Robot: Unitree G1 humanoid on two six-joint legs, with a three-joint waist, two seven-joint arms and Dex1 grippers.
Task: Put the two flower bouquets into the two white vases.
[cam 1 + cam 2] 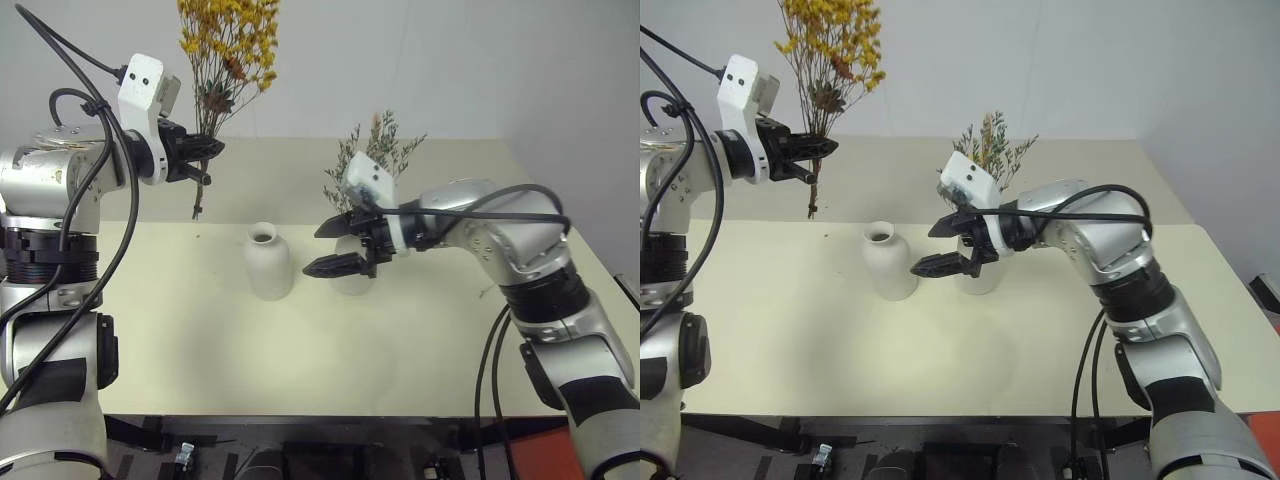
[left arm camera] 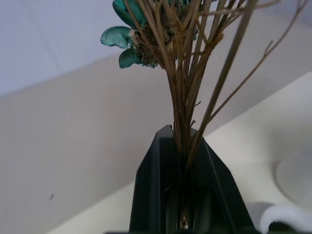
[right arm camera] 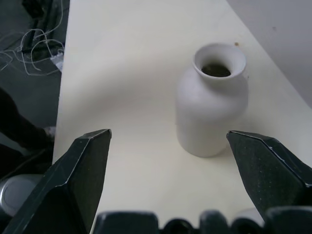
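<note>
At frame centre, the right gripper [image 1: 333, 246] hangs with its fingers spread wide apart, empty, just right of the bottle vase [image 1: 268, 262] on the cream table [image 1: 200, 340]. Directly behind the gripper stands the cylinder vase [image 1: 353, 280], already holding the grey-green bouquet [image 1: 372, 155]. At upper left, the left gripper [image 1: 203, 160] is clamped on the stems of the yellow bouquet [image 1: 228, 45], held upright above the table.

The flat cream-coloured tabletop [image 1: 200, 340] lay below both grippers. The plain pale wall [image 1: 480, 60] stood beyond them. Loose thin white cables [image 3: 41, 41] lay on the dark floor beyond the table edge.
</note>
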